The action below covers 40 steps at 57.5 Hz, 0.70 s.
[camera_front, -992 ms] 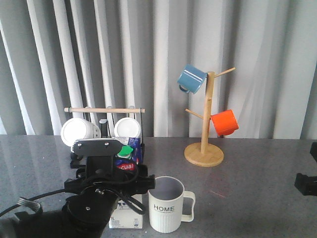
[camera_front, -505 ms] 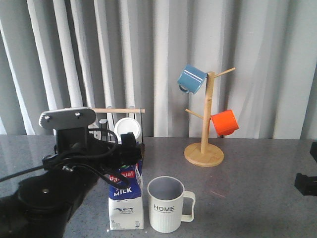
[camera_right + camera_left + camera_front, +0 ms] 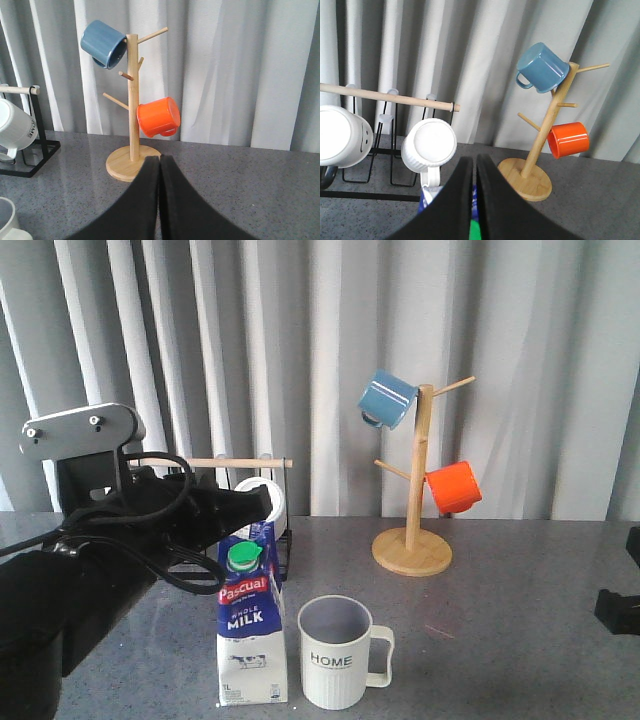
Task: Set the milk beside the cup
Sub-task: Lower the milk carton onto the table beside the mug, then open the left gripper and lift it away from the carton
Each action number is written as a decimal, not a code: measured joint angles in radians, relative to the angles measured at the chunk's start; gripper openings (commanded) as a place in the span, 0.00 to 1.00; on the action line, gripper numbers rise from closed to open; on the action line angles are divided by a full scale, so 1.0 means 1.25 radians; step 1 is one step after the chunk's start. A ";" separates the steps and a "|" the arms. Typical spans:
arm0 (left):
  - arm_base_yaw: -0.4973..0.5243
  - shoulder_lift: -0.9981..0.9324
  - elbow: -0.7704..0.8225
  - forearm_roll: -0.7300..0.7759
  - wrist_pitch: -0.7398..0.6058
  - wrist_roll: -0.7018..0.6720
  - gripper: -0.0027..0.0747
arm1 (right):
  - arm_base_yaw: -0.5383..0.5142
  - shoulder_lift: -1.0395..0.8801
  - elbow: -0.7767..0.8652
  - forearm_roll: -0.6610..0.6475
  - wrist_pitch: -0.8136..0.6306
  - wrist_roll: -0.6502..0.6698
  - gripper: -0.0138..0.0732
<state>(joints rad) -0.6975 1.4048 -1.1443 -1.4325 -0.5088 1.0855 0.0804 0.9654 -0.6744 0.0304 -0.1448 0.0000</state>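
Since the milk (image 3: pixel 249 630) stands upright just left of the cup (image 3: pixel 340 652), the left gripper (image 3: pixel 262 503), fingers together above the cap and empty, should lift clear without clipping it; the right gripper (image 3: pixel 159 200) idles closed.

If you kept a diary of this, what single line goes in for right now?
milk: upright beside cup | left gripper: shut, empty, above milk | right gripper: shut, idle

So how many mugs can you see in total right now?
5: the HOME cup beside the milk, a blue mug and an orange mug on the wooden tree, two white mugs on the rack. Others may be hidden.
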 measured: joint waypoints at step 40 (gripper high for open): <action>0.000 -0.019 -0.101 0.505 0.366 -0.246 0.03 | 0.000 0.000 0.000 0.000 0.000 0.000 0.15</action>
<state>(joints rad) -0.6975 1.3814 -1.2711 -0.8010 -0.0508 0.7786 0.0804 0.9654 -0.6744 0.0304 -0.1448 0.0000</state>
